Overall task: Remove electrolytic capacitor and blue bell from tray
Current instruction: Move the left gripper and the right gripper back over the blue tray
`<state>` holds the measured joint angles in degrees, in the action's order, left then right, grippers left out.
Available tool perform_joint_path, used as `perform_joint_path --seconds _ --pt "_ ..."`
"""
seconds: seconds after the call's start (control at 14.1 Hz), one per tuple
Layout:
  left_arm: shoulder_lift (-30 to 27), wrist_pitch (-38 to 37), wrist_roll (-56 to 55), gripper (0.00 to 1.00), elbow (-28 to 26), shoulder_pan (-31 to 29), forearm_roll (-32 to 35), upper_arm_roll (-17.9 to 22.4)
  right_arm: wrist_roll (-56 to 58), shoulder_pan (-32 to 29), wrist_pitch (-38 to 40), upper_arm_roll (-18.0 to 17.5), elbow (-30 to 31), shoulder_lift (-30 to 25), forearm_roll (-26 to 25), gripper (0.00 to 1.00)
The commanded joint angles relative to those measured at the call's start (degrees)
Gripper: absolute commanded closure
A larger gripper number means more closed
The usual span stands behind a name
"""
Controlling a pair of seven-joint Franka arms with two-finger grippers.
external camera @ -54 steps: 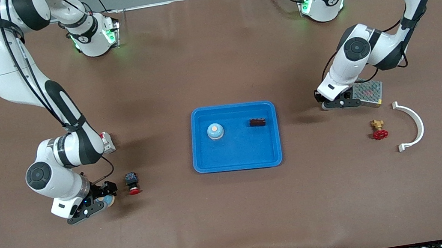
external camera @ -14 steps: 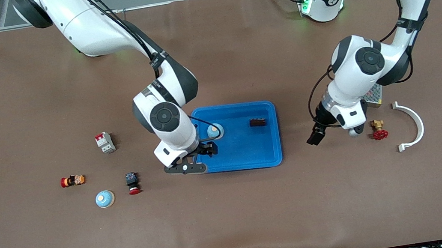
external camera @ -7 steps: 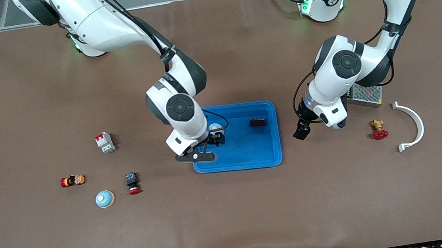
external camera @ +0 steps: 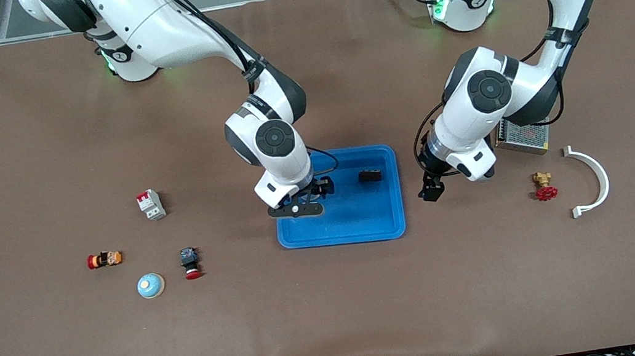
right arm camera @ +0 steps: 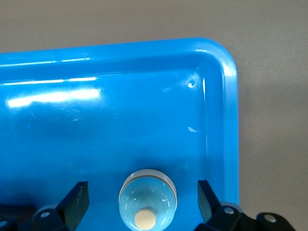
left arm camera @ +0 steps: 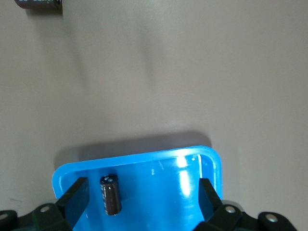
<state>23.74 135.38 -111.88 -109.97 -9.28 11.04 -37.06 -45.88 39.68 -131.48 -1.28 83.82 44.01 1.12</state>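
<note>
Right gripper [external camera: 309, 199] wide open, empty, over blue bell [right arm camera: 147, 203] in tray [external camera: 362, 227]; left gripper [external camera: 432, 187] open, empty beside tray near capacitor [external camera: 370, 175]; round bell could slip.

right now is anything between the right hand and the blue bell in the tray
Nothing visible. The open right hand hangs over the shallow bright blue plastic tray, its fingers flanking the pale blue domed bell with clear gaps.

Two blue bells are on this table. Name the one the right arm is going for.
The blue bell in the tray, centred between the right gripper's open jaws. The other bell sits on bare table beside a red pushbutton.
</note>
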Motion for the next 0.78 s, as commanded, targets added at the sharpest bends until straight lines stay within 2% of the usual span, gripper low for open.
perform_joint_path --seconds 0.0,0.21,0.57,0.71 --pt "1.2 -5.2 -2.0 0.0 6.2 1.8 0.7 0.1 -1.2 1.3 -2.3 0.5 2.7 -1.0 -0.8 0.0" --pt "4.8 -11.4 -5.0 0.0 12.5 3.9 1.0 0.4 -1.2 1.6 -5.4 0.5 4.7 -0.9 -0.8 0.0" --pt "8.1 -13.0 -9.5 0.0 12.8 10.8 1.2 4.1 -1.2 2.2 -7.1 0.7 6.4 -0.9 -1.2 0.0" --pt "9.9 -13.0 -10.9 0.0 12.8 15.8 1.8 7.2 -1.2 2.3 -7.1 0.7 6.6 -0.9 -1.6 0.0"
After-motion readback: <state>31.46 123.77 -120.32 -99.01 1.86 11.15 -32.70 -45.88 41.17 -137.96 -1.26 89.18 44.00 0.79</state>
